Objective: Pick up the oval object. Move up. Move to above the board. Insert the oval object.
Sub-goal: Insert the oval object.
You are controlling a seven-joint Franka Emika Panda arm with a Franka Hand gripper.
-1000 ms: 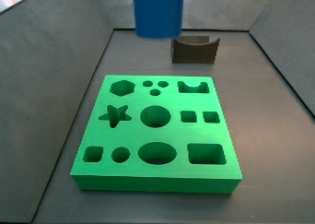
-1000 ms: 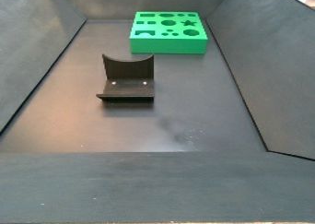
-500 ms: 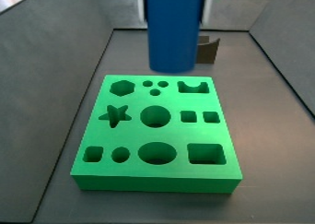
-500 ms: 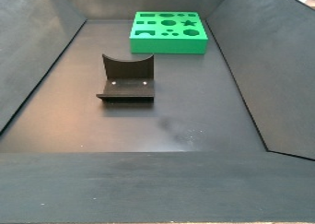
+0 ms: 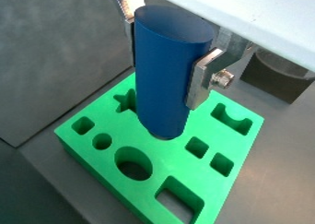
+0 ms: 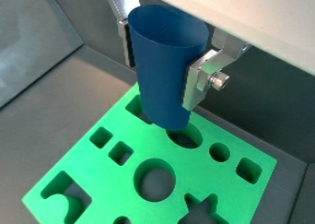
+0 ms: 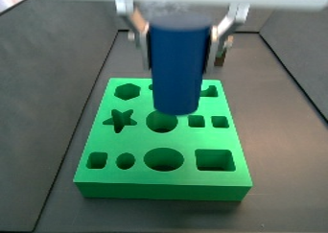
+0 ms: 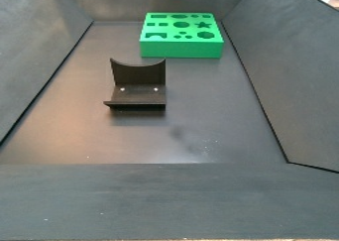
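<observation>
Our two-finger gripper (image 6: pixel 164 62) clamps its silver plates on the smooth blue oval peg (image 6: pixel 164 69), carrying it upright so its lower end hangs clear above the bright green slab of shaped cut-outs (image 6: pixel 117 186). We judge insertion is next. On the dark tabletop (image 8: pixel 199 136), the L-shaped fixture (image 8: pixel 135 86) stands well apart.

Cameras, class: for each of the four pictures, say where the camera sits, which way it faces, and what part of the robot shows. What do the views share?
Wrist view: rides above the gripper, looking down the oval object at the board.
Wrist view: same, opposite side; fingers show.
Side view: near the board's end, facing the gripper.
Side view: far off, past the fixture; no robot shows.
All share the board.
</observation>
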